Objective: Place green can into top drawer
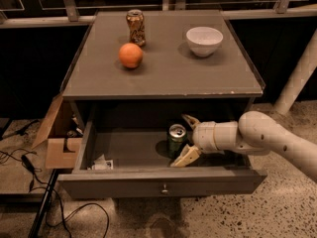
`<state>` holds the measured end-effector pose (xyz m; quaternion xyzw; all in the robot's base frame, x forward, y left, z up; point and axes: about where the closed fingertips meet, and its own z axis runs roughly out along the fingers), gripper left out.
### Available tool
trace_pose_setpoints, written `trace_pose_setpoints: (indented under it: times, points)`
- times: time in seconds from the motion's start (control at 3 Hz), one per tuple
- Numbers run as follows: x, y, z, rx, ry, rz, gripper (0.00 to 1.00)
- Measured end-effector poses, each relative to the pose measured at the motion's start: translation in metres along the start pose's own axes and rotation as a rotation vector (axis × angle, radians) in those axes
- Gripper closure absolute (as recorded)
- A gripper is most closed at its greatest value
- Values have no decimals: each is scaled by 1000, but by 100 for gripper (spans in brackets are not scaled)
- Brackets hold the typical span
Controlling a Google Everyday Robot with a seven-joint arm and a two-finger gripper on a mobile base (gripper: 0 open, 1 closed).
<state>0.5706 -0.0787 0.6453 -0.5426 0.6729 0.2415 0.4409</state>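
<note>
The green can (176,140) stands upright on the floor of the open top drawer (163,181), right of the drawer's middle. My gripper (187,139) reaches into the drawer from the right. It is open, with one finger (190,120) behind the can and the other finger (185,157) in front of it. The fingers are spread wider than the can and do not seem to press on it.
On the cabinet top (168,73) stand a brown-gold can (135,27), an orange (131,55) and a white bowl (204,40). A crumpled wrapper (102,163) lies in the drawer's front left corner. A cardboard box (58,138) and cables (29,182) sit on the floor at left.
</note>
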Motion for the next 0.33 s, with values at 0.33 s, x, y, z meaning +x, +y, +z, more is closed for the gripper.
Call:
trace_pose_setpoints:
  times: [0.33]
  points:
    - [0, 0, 0, 0, 0, 0, 0]
